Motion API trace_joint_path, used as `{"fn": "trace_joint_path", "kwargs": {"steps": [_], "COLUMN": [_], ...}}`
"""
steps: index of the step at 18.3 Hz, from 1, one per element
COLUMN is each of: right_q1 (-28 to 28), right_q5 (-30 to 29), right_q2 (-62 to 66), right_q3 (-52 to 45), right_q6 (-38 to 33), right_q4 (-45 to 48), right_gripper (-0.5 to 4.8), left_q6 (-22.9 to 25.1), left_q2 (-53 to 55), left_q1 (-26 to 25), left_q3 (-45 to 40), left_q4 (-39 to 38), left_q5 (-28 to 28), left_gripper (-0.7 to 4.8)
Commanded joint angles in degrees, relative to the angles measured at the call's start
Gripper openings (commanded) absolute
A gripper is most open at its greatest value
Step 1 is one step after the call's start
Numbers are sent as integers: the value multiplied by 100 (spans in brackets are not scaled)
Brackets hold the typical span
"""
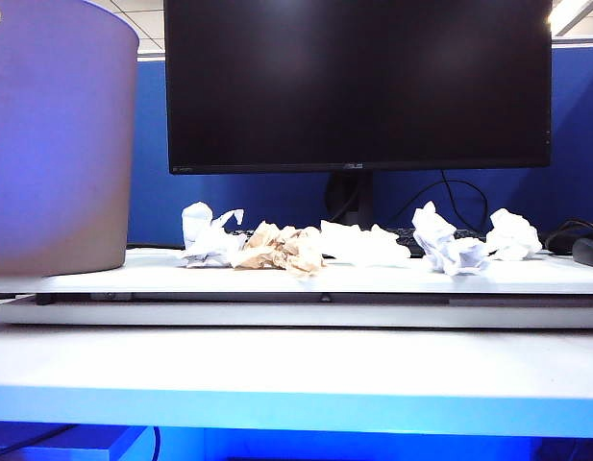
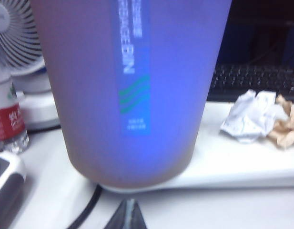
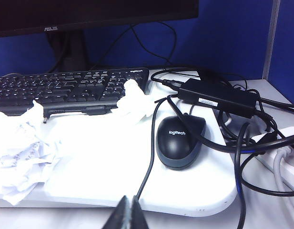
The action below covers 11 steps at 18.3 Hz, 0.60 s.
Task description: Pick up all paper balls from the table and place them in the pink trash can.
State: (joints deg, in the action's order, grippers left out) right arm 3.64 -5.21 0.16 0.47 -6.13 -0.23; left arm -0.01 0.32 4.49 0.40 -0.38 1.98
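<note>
Five paper balls (image 1: 277,248) lie in a row before the monitor (image 1: 358,84), all within reach. The pink trash can (image 1: 58,134) stands left. Left gripper (image 2: 126,214) and right gripper (image 3: 128,214) rest low, jaws closed, empty.

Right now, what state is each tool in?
Left tool: closed, empty, short of the pink trash can.
Right tool: closed, empty, at the table edge.

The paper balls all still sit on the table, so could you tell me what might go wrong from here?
1. The tan paper ball touches a white ball; one grab may drag both.
2. Cables and the mouse lie near the rightmost ball; the right gripper, fingers shut, could snag them.
3. The pink trash can is tall; the left gripper could bump it.
</note>
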Motion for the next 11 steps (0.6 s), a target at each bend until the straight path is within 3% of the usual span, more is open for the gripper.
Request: {"fn": "trace_joint_path", "kwargs": {"steps": [1,5,7,8,9,11], "right_q1": [-4,-4,-4,-4,-4,-4], "right_q5": [-127,-586,-1058,-1226,-1296,-1294], "right_q2": [-9,-9,-9,-9,-9,-9], "right_q3": [-31,-31,-31,-31,-31,-31], "right_q6": [15,9,-286,-728,-986,-1189], "right_q4": [131,136,155,197,216,219], "right_gripper": [-4,-4,-4,-4,-4,-4], "left_q6": [-782,-2302,-3554,-4186,-4406,-5206], "left_q2": [-13,-13,-13,-13,-13,-13], "left_q1": [-2,-2,-2,0,2,0], "left_q3": [2,2,2,2,4,20], "left_q4": [160,155,328,761,1137,2035], "left_q5": [129,216,479,935,1224,1456], "left_gripper": [-4,-3,-3,-3,-3,-3]}}
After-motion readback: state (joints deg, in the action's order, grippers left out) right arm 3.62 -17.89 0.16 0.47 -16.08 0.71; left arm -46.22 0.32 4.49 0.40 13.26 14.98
